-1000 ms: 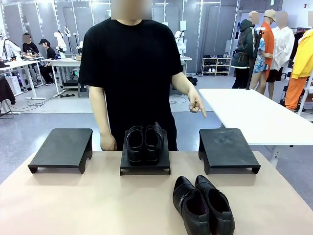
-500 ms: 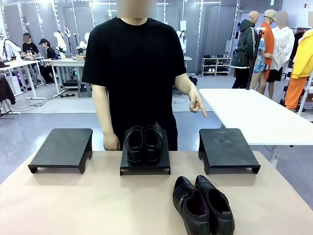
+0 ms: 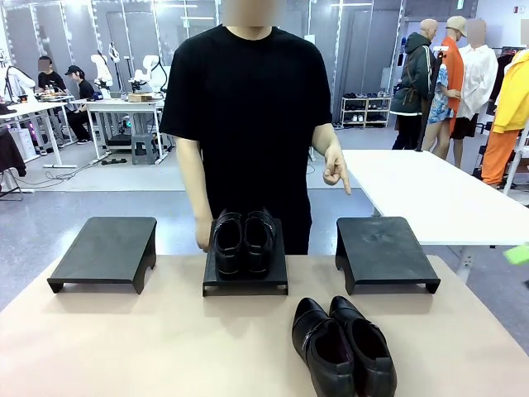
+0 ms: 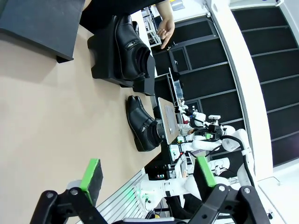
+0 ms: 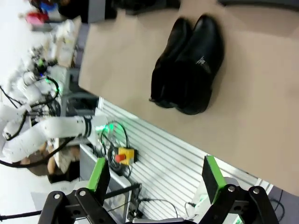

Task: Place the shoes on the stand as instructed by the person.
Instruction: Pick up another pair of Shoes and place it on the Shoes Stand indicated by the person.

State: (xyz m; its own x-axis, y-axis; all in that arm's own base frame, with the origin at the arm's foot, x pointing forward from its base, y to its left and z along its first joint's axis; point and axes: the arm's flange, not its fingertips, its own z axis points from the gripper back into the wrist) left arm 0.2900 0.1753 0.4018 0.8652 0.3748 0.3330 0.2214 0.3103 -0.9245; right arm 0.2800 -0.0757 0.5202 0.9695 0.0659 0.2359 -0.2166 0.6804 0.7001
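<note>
One pair of glossy black shoes [image 3: 242, 242] [image 4: 133, 51] sits on the middle black stand [image 3: 245, 281]. A second pair of shoes [image 3: 343, 346] [image 4: 144, 123] [image 5: 187, 65] lies loose on the tan table near its front edge. The person [image 3: 248, 116] stands behind the middle stand, and one hand [image 3: 335, 172] [image 4: 166, 30] points an index finger down at the right stand [image 3: 384, 251]. My left gripper [image 4: 149, 173] is open in the air, off to the side of the table. My right gripper [image 5: 155, 176] is open too, high beside the table's edge, with the loose pair beyond its fingertips.
The left stand [image 3: 105, 251] [image 4: 42, 23] carries nothing. A white table [image 3: 430, 194] stands at the back right. A blurred green patch [image 3: 518, 254] shows at the right edge. The tan tabletop [image 3: 149, 339] [image 5: 261, 116] is bare left of the loose pair.
The person has shifted to the picture's right while the pointing hand stays above the right stand. A green blur has appeared at the right edge. Both pairs of shoes lie as before.
</note>
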